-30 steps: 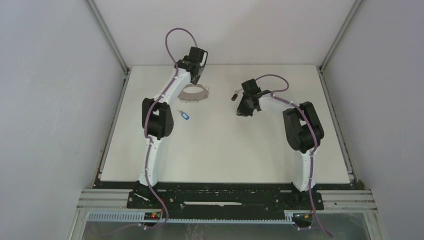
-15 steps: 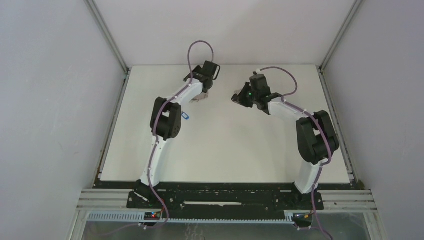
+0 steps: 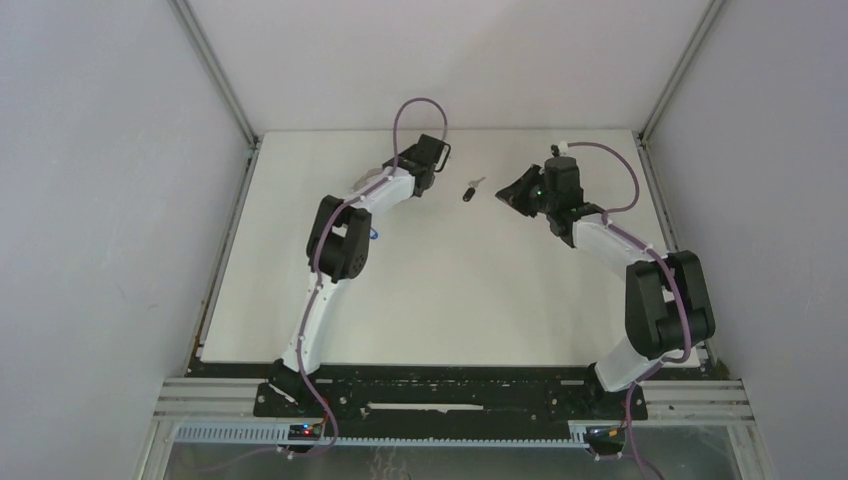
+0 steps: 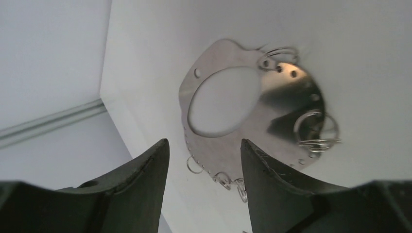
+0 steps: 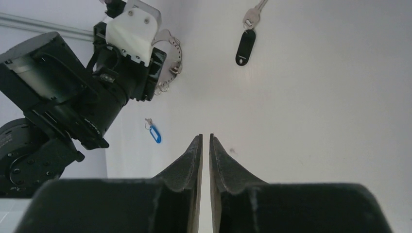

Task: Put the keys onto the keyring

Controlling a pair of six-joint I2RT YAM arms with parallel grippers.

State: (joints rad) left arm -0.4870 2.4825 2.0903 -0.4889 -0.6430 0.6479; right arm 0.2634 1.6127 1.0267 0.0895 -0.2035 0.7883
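Observation:
The keyring (image 4: 272, 114) is a grey metal loop with small rings along its edge, lying flat on the table just beyond my left gripper (image 4: 204, 145), which is open and empty. In the top view the left gripper (image 3: 425, 162) covers it. The black-headed key (image 3: 470, 190) lies on the table between the two grippers, also seen at top in the right wrist view (image 5: 245, 46). The blue-headed key (image 5: 155, 133) lies nearer the left arm's elbow. My right gripper (image 5: 206, 137) is shut with only a thin slit, holding nothing, right of the black key.
The white table (image 3: 450, 290) is fenced by grey walls and aluminium rails. The left arm's wrist and camera housing (image 5: 131, 29) loom at the left of the right wrist view, beside the keyring.
The left gripper swung right along the far edge and now covers the keyring. The right arm pulled back to the right, away from the black key. Both keys stayed put.

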